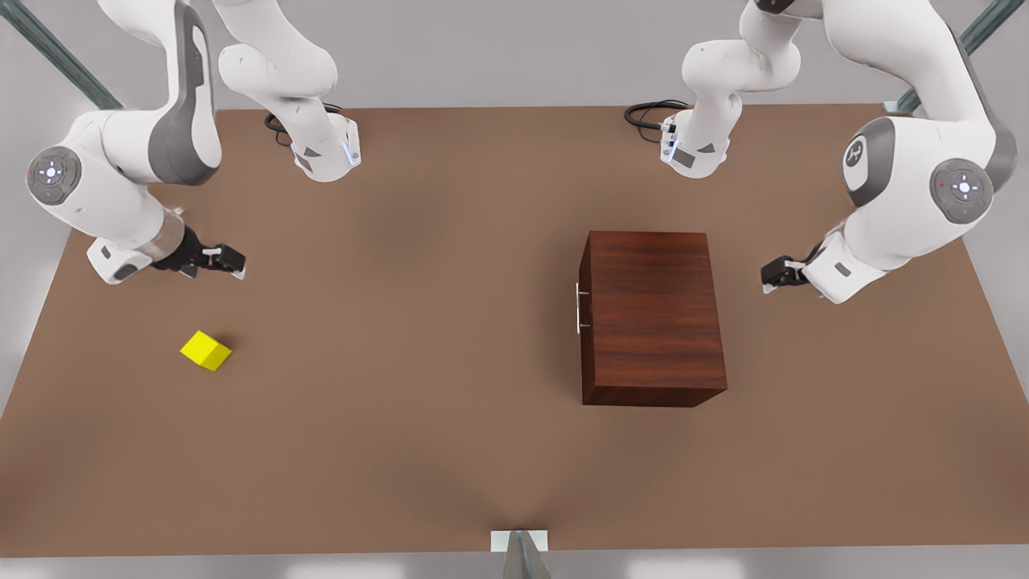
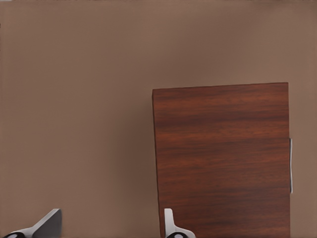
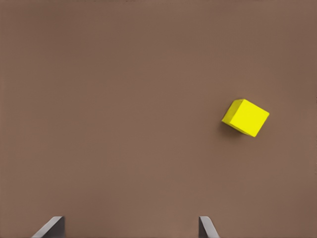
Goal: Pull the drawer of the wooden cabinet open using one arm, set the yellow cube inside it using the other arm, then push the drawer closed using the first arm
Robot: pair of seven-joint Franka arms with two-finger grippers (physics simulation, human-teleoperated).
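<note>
Meanwhile yellow cube [image 1: 206,351] on table near open right pincer [image 1: 233,262], apart

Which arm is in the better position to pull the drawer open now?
The left arm: its open gripper hangs beside the cabinet, though the handle is on the far side. The right gripper, open, hangs near the cube.

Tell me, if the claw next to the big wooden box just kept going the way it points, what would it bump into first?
Most likely the wooden cabinet. The left gripper, open, points at the side opposite the silver handle; nothing lies between. Its height is hard to judge, so it might graze the top instead.
</note>
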